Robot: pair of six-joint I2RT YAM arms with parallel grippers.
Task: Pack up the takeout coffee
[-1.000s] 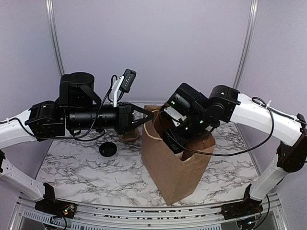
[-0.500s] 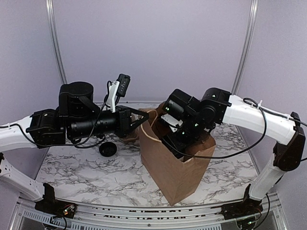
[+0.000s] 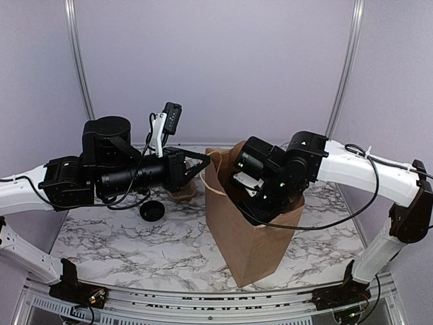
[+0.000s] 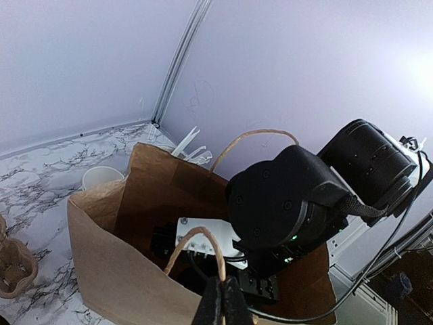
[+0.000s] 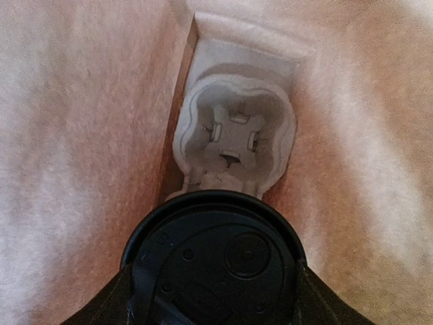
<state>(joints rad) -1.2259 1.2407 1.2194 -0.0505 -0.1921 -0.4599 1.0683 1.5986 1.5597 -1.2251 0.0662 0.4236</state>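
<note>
Black-lidded takeout coffee inside the paper bag
Right pincer grips it, lid embossing unreadable, above a white tray; left pincer pinches the bag's twine handle

The desk is white marble veined in grey (the veining runs to its near edge). The paper bag is plain kraft brown, its twine handle a paler tan. The takeout coffee shows only its glossy black lid, against an off-white moulded tray. Toward the desk's left edge lies a loose black lid.
</note>
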